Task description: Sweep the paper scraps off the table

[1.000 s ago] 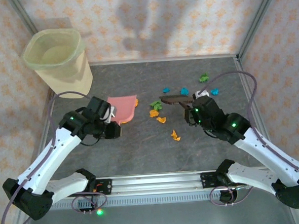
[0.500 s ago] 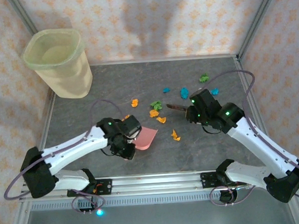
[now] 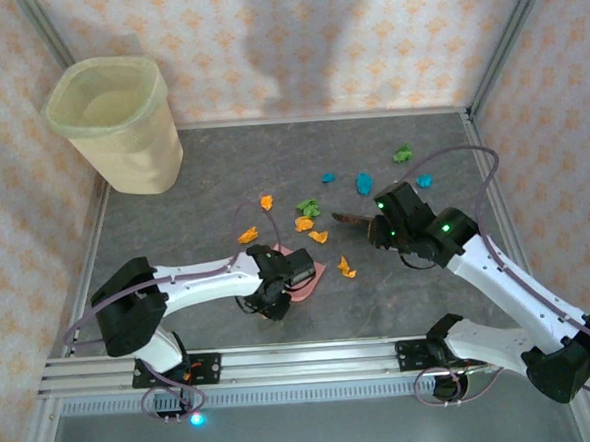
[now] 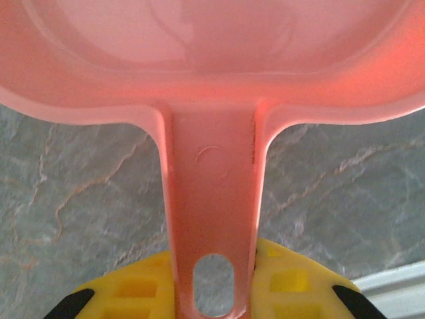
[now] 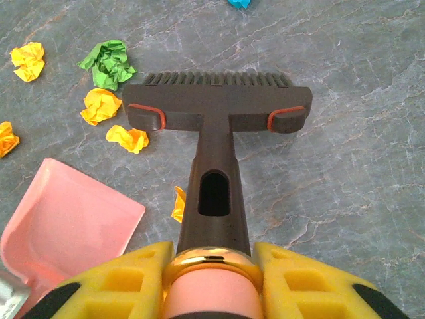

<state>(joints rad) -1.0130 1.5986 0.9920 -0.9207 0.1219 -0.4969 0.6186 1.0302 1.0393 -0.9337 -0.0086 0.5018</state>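
My right end effector (image 5: 211, 279), clamped on the dark brown plastic hand brush (image 5: 216, 106), holds its head crosswise. Crumpled orange and green paper scraps (image 5: 99, 106) lie upper left on the grey stone-patterned surface (image 5: 358, 166), near the mouth of the pink plastic dustpan (image 5: 66, 219) clamped in my left end effector (image 4: 214, 292).

The whole table (image 3: 212, 176) is viewed from above and behind its near edge, facing the far edge. The left wrist view is set very close over the pink dustpan (image 4: 212, 100), along its handle. The right wrist view is held farther back behind the brush (image 5: 216, 106); the dustpan's lip and orange scraps (image 5: 99, 106) near the table's middle are shared with the overhead view.
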